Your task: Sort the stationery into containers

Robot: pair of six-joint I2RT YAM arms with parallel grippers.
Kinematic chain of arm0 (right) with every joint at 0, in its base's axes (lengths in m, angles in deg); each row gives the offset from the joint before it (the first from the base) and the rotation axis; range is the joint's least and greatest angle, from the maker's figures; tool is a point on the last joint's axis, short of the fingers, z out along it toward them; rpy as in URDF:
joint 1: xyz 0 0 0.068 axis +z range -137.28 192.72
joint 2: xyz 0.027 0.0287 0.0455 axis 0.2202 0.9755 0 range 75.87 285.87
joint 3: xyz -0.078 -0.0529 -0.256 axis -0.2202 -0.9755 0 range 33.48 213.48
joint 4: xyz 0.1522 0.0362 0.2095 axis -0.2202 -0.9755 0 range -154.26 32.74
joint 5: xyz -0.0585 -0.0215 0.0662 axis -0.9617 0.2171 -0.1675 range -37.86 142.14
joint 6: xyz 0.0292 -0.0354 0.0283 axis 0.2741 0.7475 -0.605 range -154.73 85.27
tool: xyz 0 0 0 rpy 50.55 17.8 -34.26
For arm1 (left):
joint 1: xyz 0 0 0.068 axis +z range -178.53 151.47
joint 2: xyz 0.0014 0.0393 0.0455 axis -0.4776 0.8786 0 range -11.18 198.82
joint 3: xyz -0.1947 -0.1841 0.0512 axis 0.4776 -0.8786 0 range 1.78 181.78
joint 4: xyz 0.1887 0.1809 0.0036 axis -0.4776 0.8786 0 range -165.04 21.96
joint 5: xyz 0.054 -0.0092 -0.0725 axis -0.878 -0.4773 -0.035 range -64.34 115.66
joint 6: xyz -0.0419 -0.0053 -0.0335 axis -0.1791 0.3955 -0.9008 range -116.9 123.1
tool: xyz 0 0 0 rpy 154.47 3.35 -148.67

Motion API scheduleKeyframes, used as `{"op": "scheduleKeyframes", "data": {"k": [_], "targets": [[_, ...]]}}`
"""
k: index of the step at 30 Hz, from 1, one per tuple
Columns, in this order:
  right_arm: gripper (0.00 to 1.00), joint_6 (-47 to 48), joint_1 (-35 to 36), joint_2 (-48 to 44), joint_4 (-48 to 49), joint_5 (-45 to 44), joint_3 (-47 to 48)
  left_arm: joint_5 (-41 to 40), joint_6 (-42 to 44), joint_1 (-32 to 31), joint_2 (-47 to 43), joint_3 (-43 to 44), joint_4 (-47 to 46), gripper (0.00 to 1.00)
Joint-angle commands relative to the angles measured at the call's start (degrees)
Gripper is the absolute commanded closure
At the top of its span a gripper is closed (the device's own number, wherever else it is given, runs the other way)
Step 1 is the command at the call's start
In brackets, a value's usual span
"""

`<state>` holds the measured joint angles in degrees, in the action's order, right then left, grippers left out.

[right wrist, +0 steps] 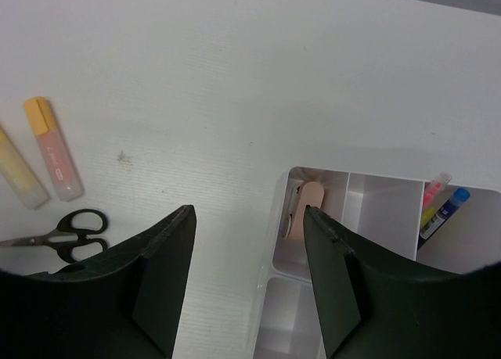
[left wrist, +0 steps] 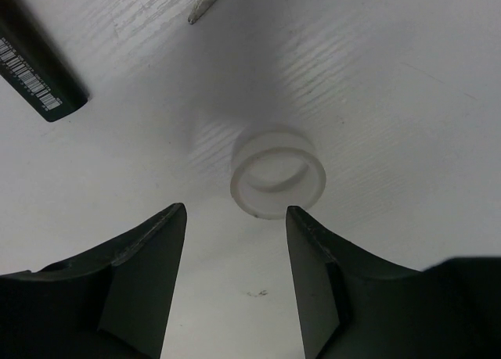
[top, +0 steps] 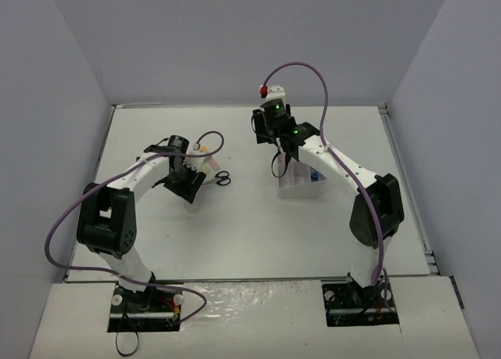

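As tape ring (left wrist: 278,171) lies flat just beyond its tips, left pincer (left wrist: 235,209) hangs jaws half apart, gripping nothing.

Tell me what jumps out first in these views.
The clear tape ring lies on the table just beyond the open left gripper. Below the right gripper, the white organiser tray holds a blue-capped marker, while scissors and highlighters lie loose to its left.
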<state>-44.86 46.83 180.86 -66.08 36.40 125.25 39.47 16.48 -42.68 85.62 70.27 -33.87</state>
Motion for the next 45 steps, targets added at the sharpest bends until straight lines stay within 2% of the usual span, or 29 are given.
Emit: {"op": "scheduleKeyframes", "data": {"k": [1, 10, 14, 17, 19, 27, 32, 35, 37, 42, 45], "targets": [[0.46, 0.49, -0.58, -4.11, 1.84, -1.96, -0.69, -0.52, -1.15, 0.11, 1.78, 2.2, -2.04, 0.49], [0.46, 0.58, -2.12, -5.86, 1.88, -2.24, -2.18, -6.35, 0.36, -1.86, 4.27, -0.82, -4.0, 0.54], [0.46, 0.96, -2.31, -6.59, 1.79, -2.29, -2.14, -7.86, 0.25, -2.02, 6.1, -0.07, -4.09, 0.72], [0.46, 0.99, -2.38, -7.27, 1.84, -1.4, -2.21, -5.58, -0.01, -2.02, 7.16, 0.69, -3.03, 0.93], [0.46, 1.23, -2.38, -7.91, 1.85, 0.19, -2.21, -3.87, -0.24, -1.96, 7.57, 1.22, -2.42, 0.99], [0.45, 3.35, -2.34, -10.06, 2.05, 7.29, -2.6, 0.66, -1.69, -0.72, 5.63, 4.21, -0.46, 1.0], [0.29, 3.12, -2.38, -10.74, 2.03, 23.9, -1.46, 7.42, -4.32, 4.54, -1.21, 10.92, 2.21, 1.0], [0.25, -0.73, -2.32, -8.59, 2.83, 38.66, 0.53, 10.32, -5.7, 5.54, -5.18, 13.96, 2.05, 1.0], [0.25, -7.0, -1.93, -5.76, 6.27, 46.39, 2.27, 12.38, -7.85, 5.44, -10.03, 14.91, -1.0, 1.0], [0.23, -12.87, 2.5, -2.67, 14.46, 49.36, 3.94, 14.17, -11.13, 4.33, -12.57, 18.18, -0.46, 1.0], [0.2, -19.18, 4.87, -0.61, 23.06, 51.07, 3.53, 14.5, -11.79, 4.22, -12.92, 18.23, -0.53, 1.0]]}}
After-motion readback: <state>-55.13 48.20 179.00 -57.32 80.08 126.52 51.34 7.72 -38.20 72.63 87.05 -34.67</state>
